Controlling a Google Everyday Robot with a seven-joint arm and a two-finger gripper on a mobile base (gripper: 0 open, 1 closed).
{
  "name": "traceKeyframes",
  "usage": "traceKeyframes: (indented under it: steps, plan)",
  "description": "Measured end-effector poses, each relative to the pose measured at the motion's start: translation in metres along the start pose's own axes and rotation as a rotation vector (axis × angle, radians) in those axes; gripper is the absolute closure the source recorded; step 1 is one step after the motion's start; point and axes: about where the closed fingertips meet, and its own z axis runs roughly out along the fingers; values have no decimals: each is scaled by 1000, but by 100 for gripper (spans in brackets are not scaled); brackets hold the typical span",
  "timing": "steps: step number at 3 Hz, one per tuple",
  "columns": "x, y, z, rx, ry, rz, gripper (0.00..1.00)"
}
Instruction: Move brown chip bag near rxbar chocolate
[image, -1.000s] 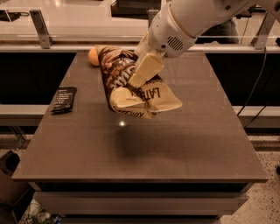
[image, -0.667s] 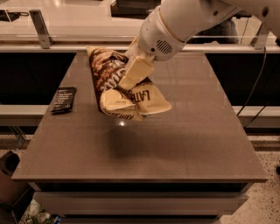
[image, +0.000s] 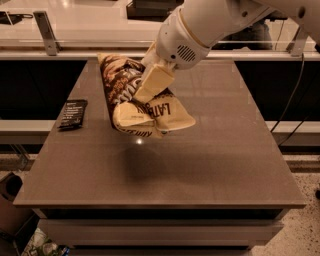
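Note:
The brown chip bag (image: 131, 97) hangs in the air above the table (image: 210, 165), dark brown at its far end and cream-yellow with dark print at its near end. My gripper (image: 145, 92) is opening on the bag's middle, one cream finger (image: 154, 81) lying across it. The bag's shadow falls on the table below. The rxbar chocolate (image: 73, 114), a small flat black wrapper, lies near the table's left edge, a short way left of the bag.
A white counter with a metal rail (image: 47, 32) runs behind the table. The white arm (image: 210, 25) reaches in from the upper right. A cable hangs at the right. Bins stand on the floor at lower left.
The gripper has carried the bag leftward, closer to the black bar. The orange fruit behind the bag is now hidden.

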Motion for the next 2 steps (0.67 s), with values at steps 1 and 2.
traceKeyframes:
  steps: [1, 2]
  plan:
    - [-1, 1, 0, 0, 0, -3, 38]
    - [-3, 2, 0, -1, 0, -6, 13]
